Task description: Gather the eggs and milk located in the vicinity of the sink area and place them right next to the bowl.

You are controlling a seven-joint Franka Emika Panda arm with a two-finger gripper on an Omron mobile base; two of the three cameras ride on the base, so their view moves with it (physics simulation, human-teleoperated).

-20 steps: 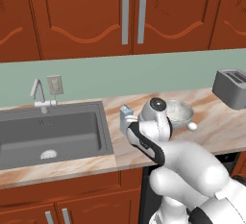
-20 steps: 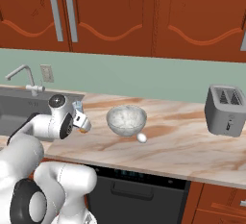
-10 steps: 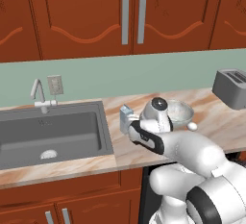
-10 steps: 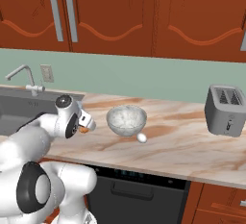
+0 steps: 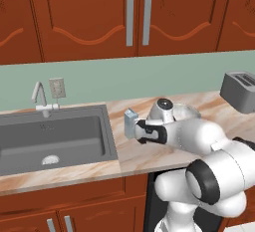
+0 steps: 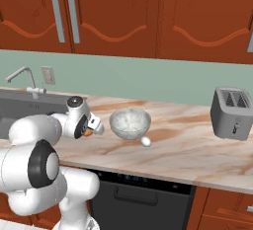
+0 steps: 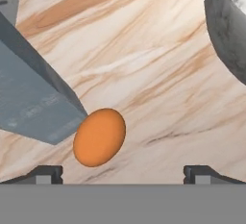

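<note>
While the orange-brown egg [image 7: 99, 137] lay on the marbled counter [image 7: 158, 74], it sat just beside the pale blue-grey milk carton [image 7: 33, 100], close against the carton's lower edge in the hand view. The hand [image 7: 123, 172] hovered low over that egg with its two dark tips spread wide apart and nothing between them. In the left base view the carton [image 5: 130, 123] stood upright on the counter between the sink [image 5: 50, 139] and the arm's wrist. To the right of the egg rose the grey wall of the bowl [image 7: 228, 31]. In the right base view the bowl [image 6: 130, 123] stood near the counter's middle with the white egg [image 6: 146, 141] just beside its base. A grey toaster [image 6: 231, 112] stood well apart at the far right
</note>
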